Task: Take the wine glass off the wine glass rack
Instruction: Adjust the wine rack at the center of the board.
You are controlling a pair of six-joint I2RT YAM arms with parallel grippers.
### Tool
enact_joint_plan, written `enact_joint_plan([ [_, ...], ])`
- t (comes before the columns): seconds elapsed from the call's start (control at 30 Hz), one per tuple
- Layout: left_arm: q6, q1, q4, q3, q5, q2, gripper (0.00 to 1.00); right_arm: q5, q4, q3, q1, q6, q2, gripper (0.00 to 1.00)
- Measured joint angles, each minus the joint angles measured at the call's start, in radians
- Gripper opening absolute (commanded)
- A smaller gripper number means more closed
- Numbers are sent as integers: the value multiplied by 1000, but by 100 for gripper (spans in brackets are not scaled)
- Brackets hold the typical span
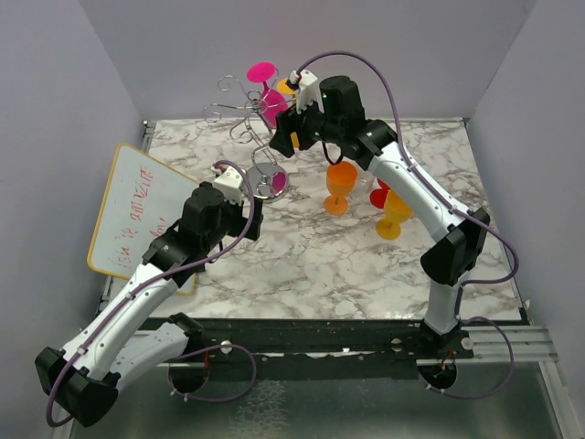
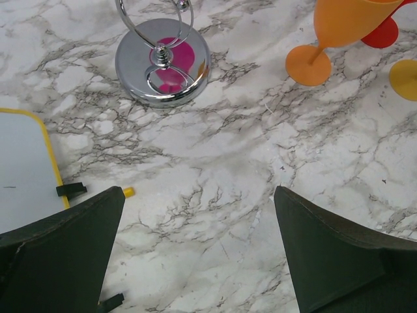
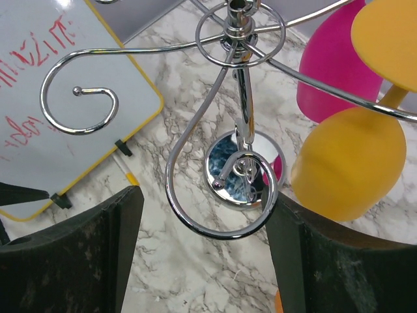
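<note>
Approach step: right gripper (image 3: 204, 212), fingers apart, at shiny chrome wire rack (image 3: 242, 98); next move must enclose its hanging yellow plastic wine glass (image 3: 348, 163).

Lab booth: plain walls (image 1: 46, 110) around marble table (image 1: 320, 265).

My top camera sits high behind my bases and looks down from far off over the whole table (image 1: 311, 256). The left wrist camera looks down at the marble from close by, with the wine glass rack (image 2: 163, 62) at 11 o'clock. The right wrist camera hangs close above the rack's arms and faces down its pole. All three views share its mirror base and the whiteboard (image 1: 137, 215).
</note>
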Motion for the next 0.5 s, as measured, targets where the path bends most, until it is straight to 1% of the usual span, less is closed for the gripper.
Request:
enact_joint_plan([
  [0.2,6,2,-6,-13,0,0,99,77,-45,86,56,-50,19,78],
  [0.5,7,7,-6,-31,1,-13,99,160,-72,97,97,-74,21,78],
])
